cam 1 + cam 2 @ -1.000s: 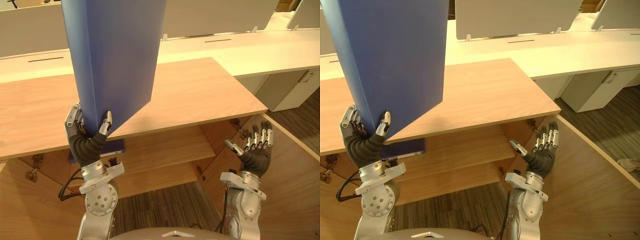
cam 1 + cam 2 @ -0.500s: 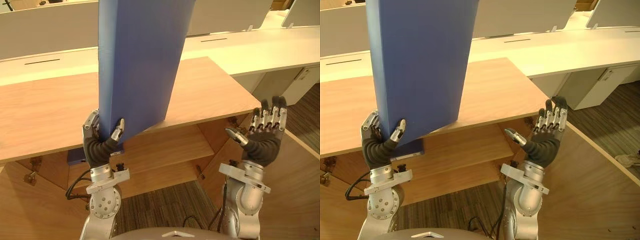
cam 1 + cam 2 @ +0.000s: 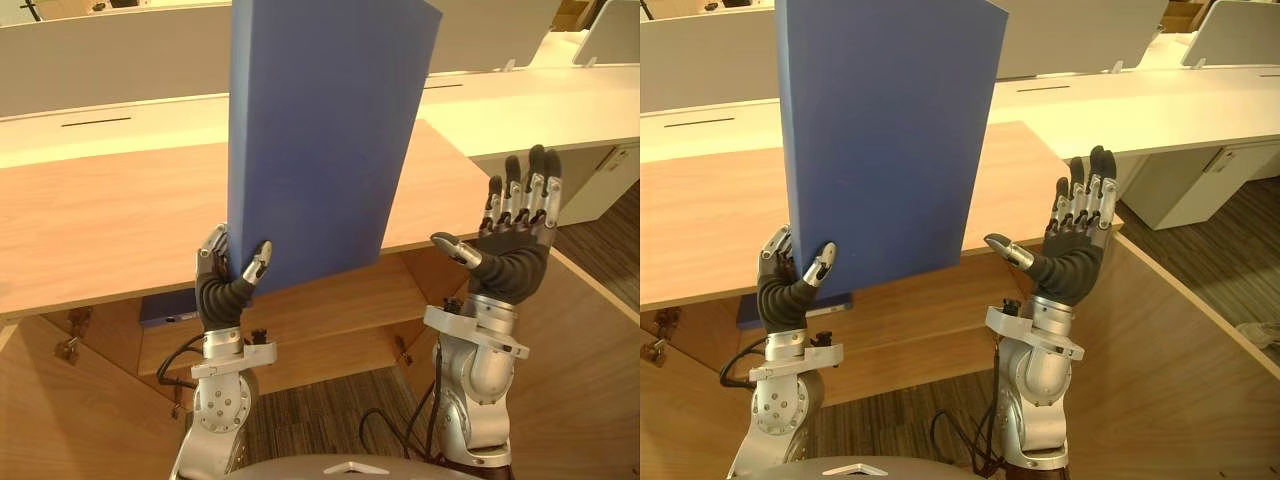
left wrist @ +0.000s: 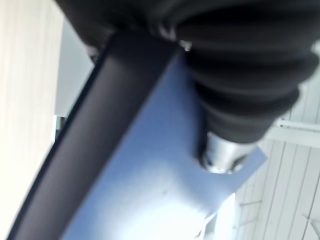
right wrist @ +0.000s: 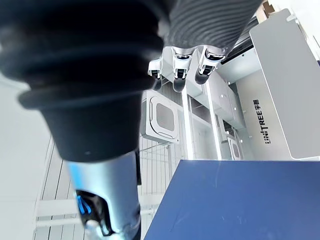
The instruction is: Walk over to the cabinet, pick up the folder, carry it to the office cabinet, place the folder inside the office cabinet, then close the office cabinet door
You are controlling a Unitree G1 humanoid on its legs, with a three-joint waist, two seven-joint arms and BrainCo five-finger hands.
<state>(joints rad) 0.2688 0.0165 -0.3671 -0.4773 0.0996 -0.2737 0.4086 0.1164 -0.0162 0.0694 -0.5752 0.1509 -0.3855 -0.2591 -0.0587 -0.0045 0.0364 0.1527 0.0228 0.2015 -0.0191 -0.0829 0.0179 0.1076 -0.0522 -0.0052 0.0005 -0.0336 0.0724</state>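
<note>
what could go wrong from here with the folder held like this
1. The left hand pinches the tall folder only at its lower corner, so it may tip or slip; the open right hand is apart from it and gives no support.
2. The folder stands above the cabinet top, so on the way down to the shelf it may strike the top's front edge.

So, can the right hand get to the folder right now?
Probably yes. The right hand is open and raised beside the folder, thumb side toward it, with nothing in the gap between them. The left hand grips its lower corner.
</note>
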